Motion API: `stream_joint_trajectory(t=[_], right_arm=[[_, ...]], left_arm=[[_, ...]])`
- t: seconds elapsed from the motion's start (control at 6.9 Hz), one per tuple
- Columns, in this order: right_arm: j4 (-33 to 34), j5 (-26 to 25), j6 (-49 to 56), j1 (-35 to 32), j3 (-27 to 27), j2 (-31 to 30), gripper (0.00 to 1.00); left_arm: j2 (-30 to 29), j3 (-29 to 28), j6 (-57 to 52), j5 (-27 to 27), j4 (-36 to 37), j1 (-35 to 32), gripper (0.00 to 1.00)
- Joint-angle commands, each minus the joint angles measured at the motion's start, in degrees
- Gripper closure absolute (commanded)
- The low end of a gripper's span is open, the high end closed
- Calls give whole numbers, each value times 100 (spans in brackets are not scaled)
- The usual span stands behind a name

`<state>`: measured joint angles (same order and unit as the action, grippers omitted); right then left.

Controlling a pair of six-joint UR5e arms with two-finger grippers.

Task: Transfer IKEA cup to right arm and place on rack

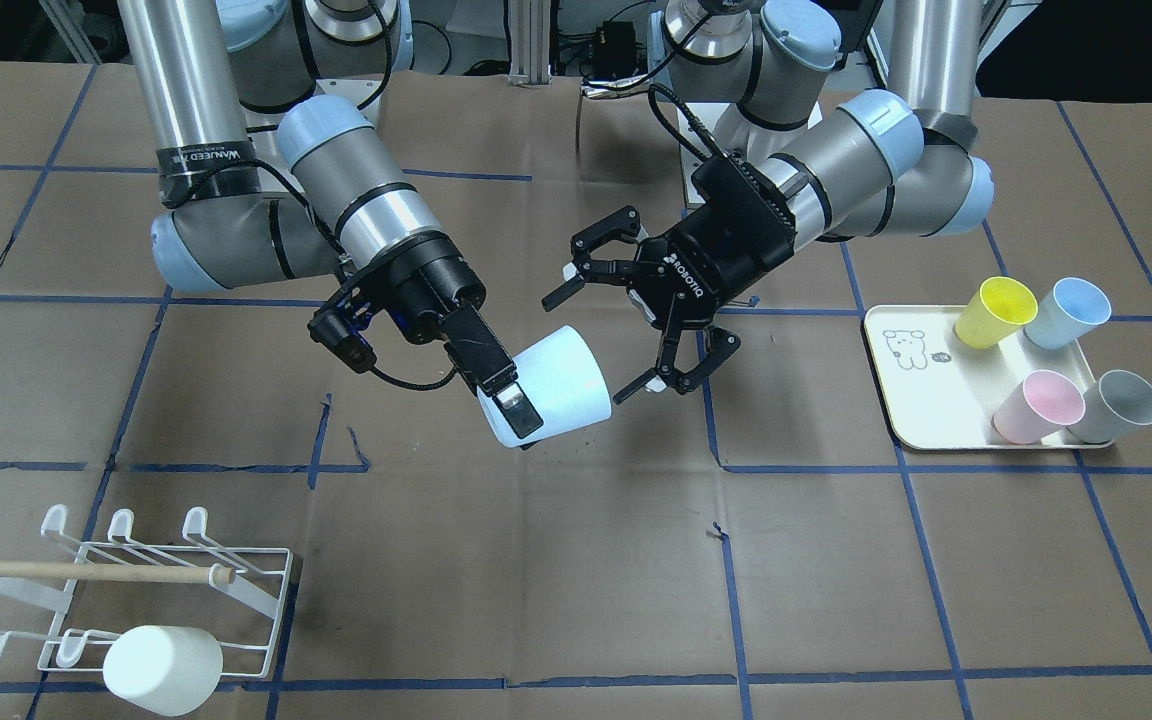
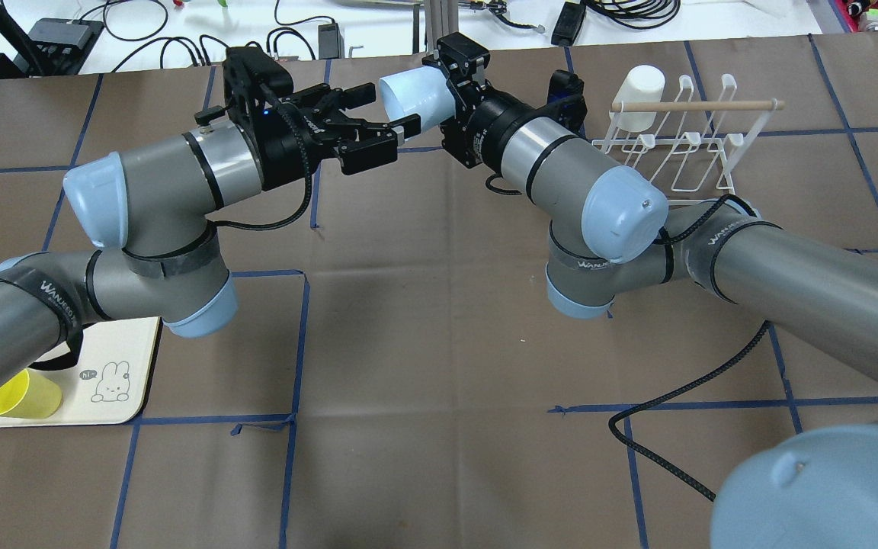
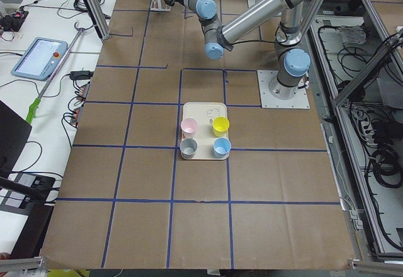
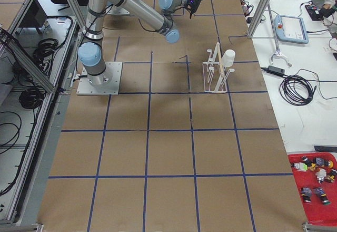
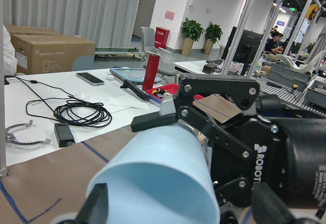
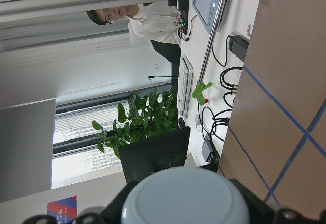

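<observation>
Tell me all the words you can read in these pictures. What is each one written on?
"ROBOTIQ": left gripper, on its black body.
"ROBOT", rest hidden: right gripper, read in the left wrist view.
"WANJEED": black band on the right arm.
"hi": speech bubble drawn on the tray.
Pink wall sign: too small to read.

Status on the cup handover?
Right end effector shut on blue cup. Left end effector open, beside its rim. Rack holds one white cup, other prongs bare.
</observation>
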<state>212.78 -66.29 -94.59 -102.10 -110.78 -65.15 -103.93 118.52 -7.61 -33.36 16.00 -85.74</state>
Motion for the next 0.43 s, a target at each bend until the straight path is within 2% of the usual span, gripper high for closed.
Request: stream_joint_trajectory(t=[0.0, 0.29], right_arm=[[0, 11, 560, 85, 126, 20, 60], [0, 37, 1719, 470, 197, 142, 64]], left_arm=[[250, 48, 6, 241, -166, 678, 1], [277, 66, 14, 138, -534, 962, 1]])
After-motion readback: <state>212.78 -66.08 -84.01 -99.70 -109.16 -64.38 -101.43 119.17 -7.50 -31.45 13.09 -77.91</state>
